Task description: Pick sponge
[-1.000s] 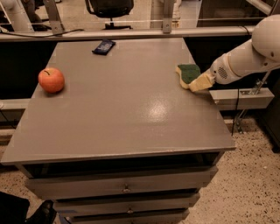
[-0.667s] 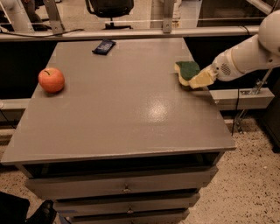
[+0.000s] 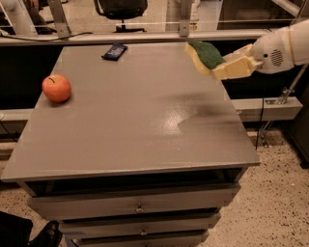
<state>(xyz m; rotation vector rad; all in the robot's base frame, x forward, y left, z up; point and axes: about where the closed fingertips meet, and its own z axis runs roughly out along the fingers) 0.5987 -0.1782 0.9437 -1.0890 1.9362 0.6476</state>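
Observation:
The sponge [image 3: 205, 55], pale yellow foam with a dark green top, is held tilted in the air above the table's far right corner. My cream-yellow gripper [image 3: 223, 65] comes in from the right on a white arm and is shut on the sponge's right end. The sponge is clear of the grey table top [image 3: 130, 111].
A red apple [image 3: 56, 88] sits near the table's left edge. A dark flat packet [image 3: 114, 51] lies at the far side of the table. Drawers [image 3: 137, 205] are under the front edge. An office chair [image 3: 120, 9] and metal frame posts stand behind the table.
My gripper has lifted the sponge off the table's right side and carried it up and toward the far right corner.

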